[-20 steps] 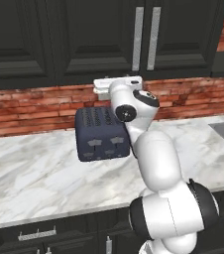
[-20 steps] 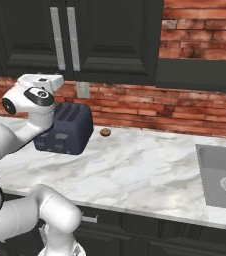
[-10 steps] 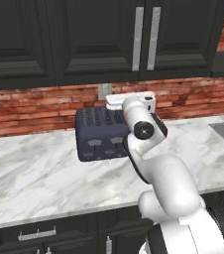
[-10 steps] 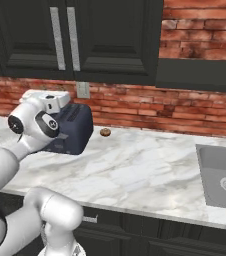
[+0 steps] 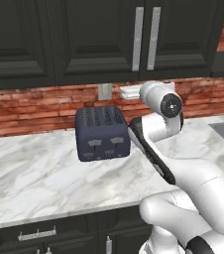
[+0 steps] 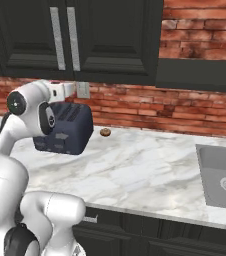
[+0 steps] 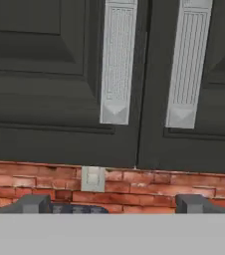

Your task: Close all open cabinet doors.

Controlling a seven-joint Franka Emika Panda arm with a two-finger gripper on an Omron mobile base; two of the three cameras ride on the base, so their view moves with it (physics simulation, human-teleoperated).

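Two tall matte-black cabinet doors hang over the counter, each with a long silver bar handle. In the hand view the left door [image 7: 45,74] and the right door [image 7: 219,74] lie flush side by side, their handles [image 7: 117,64] close to the seam. The same doors [image 5: 109,39] [image 6: 100,40] look shut from both base views. My gripper [image 7: 112,204] is open, its fingertips [image 7: 32,203] wide apart with nothing between them. It hovers just below the doors' bottom edge [image 5: 125,93] [image 6: 69,89], facing the brick wall.
A dark blue toaster [image 5: 102,133] [image 6: 65,130] stands on the marble counter [image 6: 135,175] beyond and below my hand. A small brown round item [image 6: 105,132] lies near the wall. A wall outlet [image 7: 93,178] sits below the doors. A sink [image 6: 220,175] is at the right.
My arm has folded, with the elbow swinging down, and the hand has shifted slightly right beneath the cabinets. The doors and the toaster have not moved.
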